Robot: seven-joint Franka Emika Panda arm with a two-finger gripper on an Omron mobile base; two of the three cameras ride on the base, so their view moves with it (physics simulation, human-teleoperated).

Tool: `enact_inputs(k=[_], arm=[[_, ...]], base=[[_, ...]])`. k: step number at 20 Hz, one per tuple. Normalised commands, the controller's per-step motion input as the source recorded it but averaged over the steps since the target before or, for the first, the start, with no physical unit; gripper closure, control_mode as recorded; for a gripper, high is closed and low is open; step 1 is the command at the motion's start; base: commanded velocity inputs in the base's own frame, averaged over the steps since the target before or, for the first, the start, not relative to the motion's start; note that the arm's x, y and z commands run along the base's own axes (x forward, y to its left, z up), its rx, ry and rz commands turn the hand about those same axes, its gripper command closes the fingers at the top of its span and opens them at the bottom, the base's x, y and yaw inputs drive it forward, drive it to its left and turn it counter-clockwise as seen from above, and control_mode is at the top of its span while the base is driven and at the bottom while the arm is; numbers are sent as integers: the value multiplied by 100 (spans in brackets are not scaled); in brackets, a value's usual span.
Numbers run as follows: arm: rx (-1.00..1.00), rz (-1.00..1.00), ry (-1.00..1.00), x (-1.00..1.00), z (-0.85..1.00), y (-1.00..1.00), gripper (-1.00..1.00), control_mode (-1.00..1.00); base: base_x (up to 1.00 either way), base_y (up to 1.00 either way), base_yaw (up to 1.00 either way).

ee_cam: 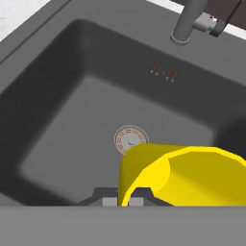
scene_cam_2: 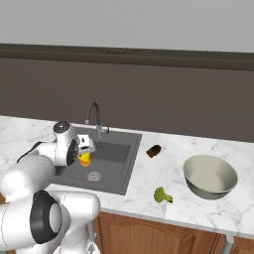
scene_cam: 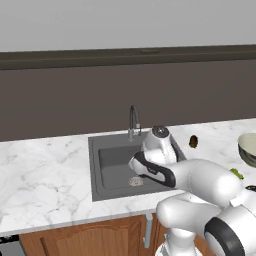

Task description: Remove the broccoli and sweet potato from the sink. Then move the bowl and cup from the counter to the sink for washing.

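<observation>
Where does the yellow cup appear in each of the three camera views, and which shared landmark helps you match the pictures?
Left base view: the cup cannot be made out; the arm stands in front of the sink.
Right base view: the cup hangs in the gripper over the sink's left part, left of centre.
Hand view: the cup is at bottom right, above the basin floor.
Shared landmark: the round drain.
</observation>
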Motion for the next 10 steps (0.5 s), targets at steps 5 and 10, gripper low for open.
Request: enact_inputs(k=[5,10], arm=[[0,0,0,0,-11,21,100,-100],[0,0,0,3,-7,21,100,-100]], base=[[0,0,0],[0,0,0]])
